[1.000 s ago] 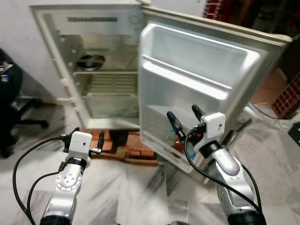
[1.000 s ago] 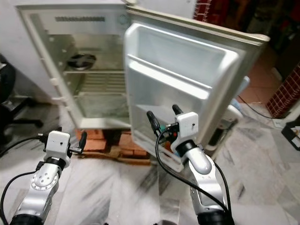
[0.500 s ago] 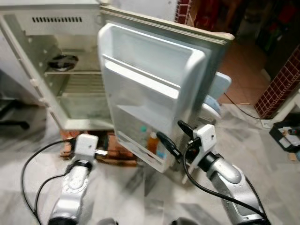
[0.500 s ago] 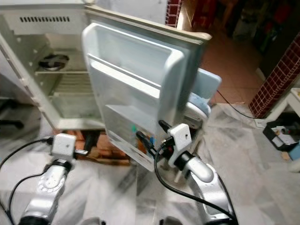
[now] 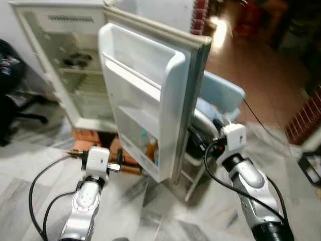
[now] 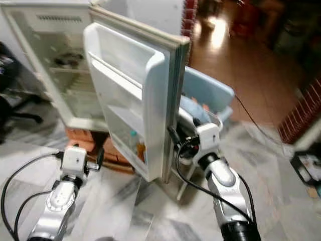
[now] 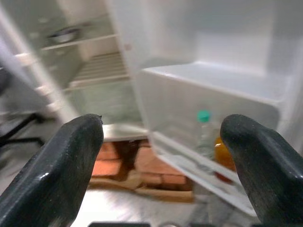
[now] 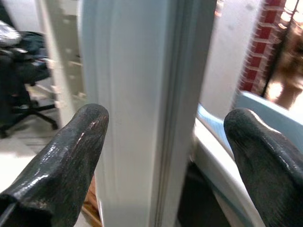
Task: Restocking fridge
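Observation:
The white fridge (image 5: 70,75) stands open, its door (image 5: 145,95) swung wide and seen nearly edge-on. The door's low shelf holds a clear bottle with a green cap (image 7: 203,130) and an orange bottle (image 7: 222,156). My right gripper (image 8: 166,116) is open at the door's outer edge (image 8: 142,109), not around it; in the left eye view the right gripper (image 5: 205,129) sits just behind that edge. My left gripper (image 7: 161,156) is open and empty, low in front of the door shelf, also seen as the left gripper (image 5: 119,159).
A light blue plastic chair (image 5: 220,93) stands close behind the door. Bricks (image 5: 88,138) prop up the fridge. A black office chair (image 5: 10,100) is at the left, a brick wall (image 5: 306,108) at the right. A metal bowl (image 5: 75,60) sits on an inner shelf.
The camera has swung round, so the door now shows edge-on. My right gripper went from facing the door's inner shelves to beside its outer edge. The left gripper stays low and open.

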